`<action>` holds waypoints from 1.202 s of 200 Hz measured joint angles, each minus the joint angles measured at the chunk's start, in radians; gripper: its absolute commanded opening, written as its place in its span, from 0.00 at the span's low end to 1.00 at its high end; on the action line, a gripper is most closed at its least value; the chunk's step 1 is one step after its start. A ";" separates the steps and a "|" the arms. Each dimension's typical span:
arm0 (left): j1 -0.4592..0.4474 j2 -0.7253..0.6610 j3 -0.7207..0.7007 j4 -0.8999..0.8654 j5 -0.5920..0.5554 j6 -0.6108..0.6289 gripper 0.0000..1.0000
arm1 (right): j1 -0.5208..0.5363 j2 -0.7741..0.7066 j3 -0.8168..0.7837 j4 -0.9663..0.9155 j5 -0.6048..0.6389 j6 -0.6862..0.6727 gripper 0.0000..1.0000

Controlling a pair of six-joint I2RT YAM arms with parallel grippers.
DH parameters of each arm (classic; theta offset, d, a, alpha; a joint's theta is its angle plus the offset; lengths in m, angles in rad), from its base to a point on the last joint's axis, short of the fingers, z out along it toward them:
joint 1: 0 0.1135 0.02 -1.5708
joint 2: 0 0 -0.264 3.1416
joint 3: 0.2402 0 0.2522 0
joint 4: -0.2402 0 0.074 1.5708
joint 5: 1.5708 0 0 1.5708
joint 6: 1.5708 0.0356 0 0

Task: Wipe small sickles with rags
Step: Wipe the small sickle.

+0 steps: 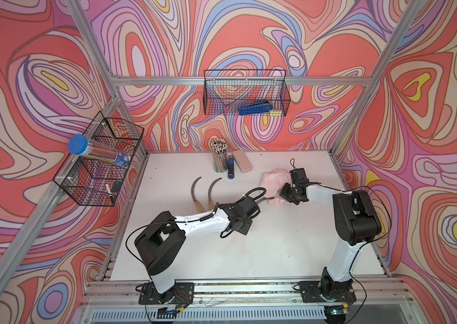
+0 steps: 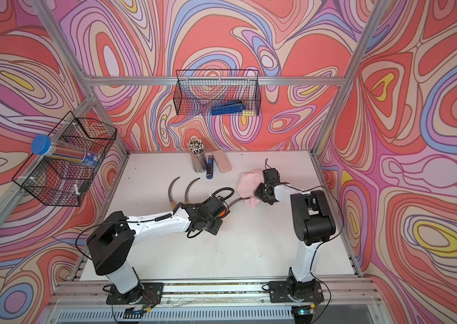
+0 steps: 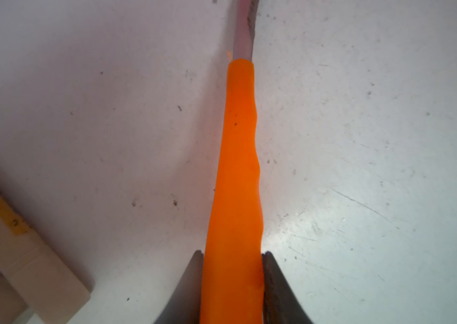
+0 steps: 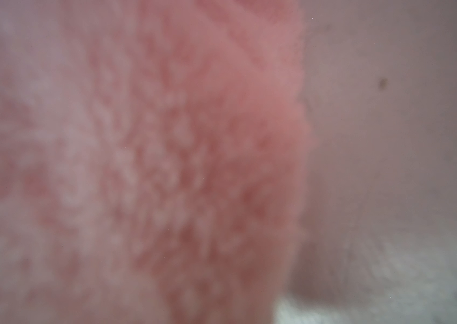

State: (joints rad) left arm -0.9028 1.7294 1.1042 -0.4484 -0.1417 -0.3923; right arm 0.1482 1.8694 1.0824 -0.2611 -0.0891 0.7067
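Observation:
My left gripper (image 3: 232, 254) is shut on the bright orange handle (image 3: 240, 168) of one small sickle. Its dark blade (image 2: 237, 201) runs across the table and ends under the rag (image 1: 273, 181), a fuzzy pale-pink cloth bunched at the right. My right gripper (image 1: 285, 193) is pressed into the rag. The cloth (image 4: 193, 168) covers most of the right wrist view and hides the fingers. Two more small sickles with pale wooden handles (image 1: 195, 192) (image 1: 212, 192) lie side by side just behind my left forearm. Their handle ends (image 3: 25, 252) show in the left wrist view.
A cup of pencils (image 1: 219, 157), a blue stapler (image 1: 230, 167) and a smooth pink case (image 1: 242, 164) stand near the back of the white table (image 1: 263, 252). A wire basket (image 1: 245, 92) on the back wall holds a blue tool. Another basket (image 1: 101, 162) on the left holds a blue-capped tube.

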 measured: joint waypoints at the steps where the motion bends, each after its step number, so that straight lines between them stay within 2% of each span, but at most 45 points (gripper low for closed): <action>1: 0.000 0.000 0.000 0.000 0.000 0.000 0.00 | 0.000 -0.002 -0.001 0.000 0.000 0.000 0.00; 59: 0.014 0.000 -0.003 -0.043 -0.034 -0.022 0.00 | 0.096 0.009 0.039 -0.070 0.047 -0.053 0.00; 93: 0.026 -0.001 -0.005 -0.050 -0.058 -0.037 0.00 | 0.247 0.085 0.179 -0.149 0.127 -0.113 0.00; 127: 0.027 -0.002 -0.009 -0.052 -0.062 -0.039 0.00 | 0.357 0.079 0.221 -0.195 0.206 -0.156 0.00; 155: 0.026 -0.002 -0.009 -0.057 -0.077 -0.043 0.00 | 0.335 0.027 0.193 -0.226 0.257 -0.159 0.00; 205: 0.026 -0.005 -0.013 -0.056 -0.084 -0.047 0.00 | 0.185 -0.160 0.194 -0.254 0.231 -0.148 0.00; 240: 0.026 -0.021 -0.023 -0.056 -0.077 -0.046 0.00 | 0.211 -0.080 0.356 -0.241 0.095 -0.165 0.00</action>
State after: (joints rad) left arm -0.8768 1.7084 1.0809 -0.5045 -0.2188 -0.4385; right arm 0.3588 1.7889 1.4380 -0.5022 0.0063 0.5419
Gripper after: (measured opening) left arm 0.316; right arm 0.107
